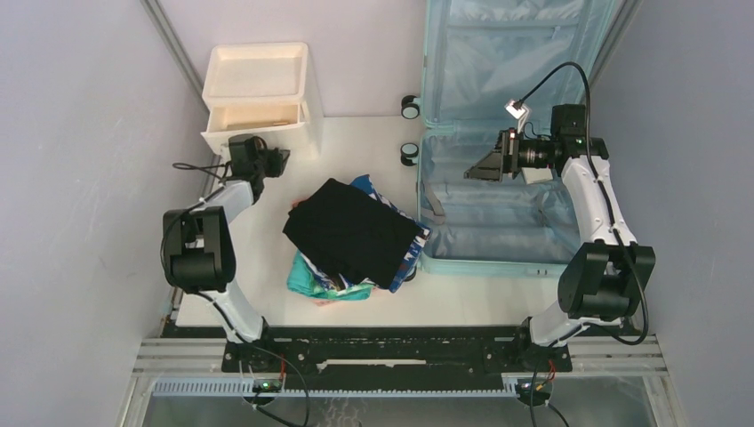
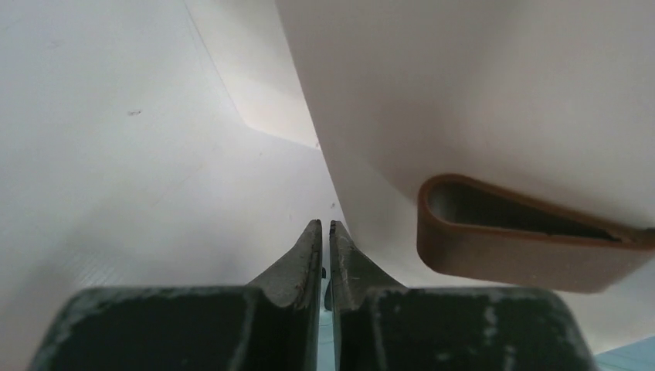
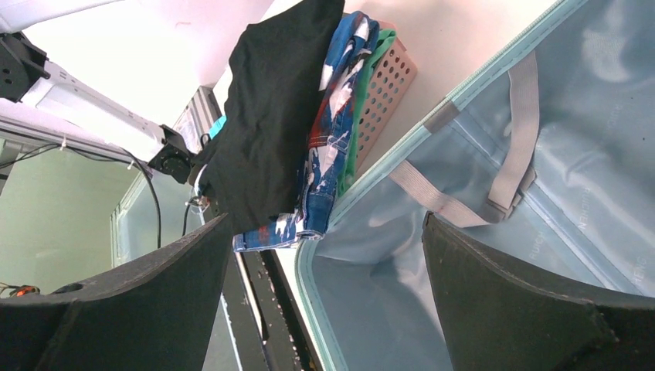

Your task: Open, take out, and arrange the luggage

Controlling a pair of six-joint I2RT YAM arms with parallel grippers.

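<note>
- Wide-spread fingers of the right claw (image 3: 322,224) fill the bottom of its wrist view. They stand far apart, with nothing between them and nothing touched.
- The luggage (image 1: 498,222) lies directly under that claw. It is open, and light blue lining and grey straps (image 3: 510,154) show through the gap between the fingers.
- In the top view the luggage is on the right side of the tabletop (image 1: 276,267). Its base half lies flat, its lid half stands upright against the back wall, and its wheels (image 1: 409,151) face left.
- The right claw hangs above the left part of the base half, pointing left.
- The right arm rises from its base and reaches forward, with the wrist turned left over the case.
- A clothes pile sits just beside the luggage's left rim, with a black garment (image 1: 351,231) on top and blue patterned and green pieces under it. The pile rests on a pink basket (image 3: 386,85), apart from both claws.
- The left claw (image 2: 325,226) has its tips all but together, with a thin slit between them, and holds nothing.
- It sits just beside the wall of the white drawer box (image 1: 258,89), with a brown handle (image 2: 525,247) to its right. Whether it touches the wall cannot be told.
- The left arm is folded, elbow low, with the claw at the box's front, well apart from the luggage.
</note>
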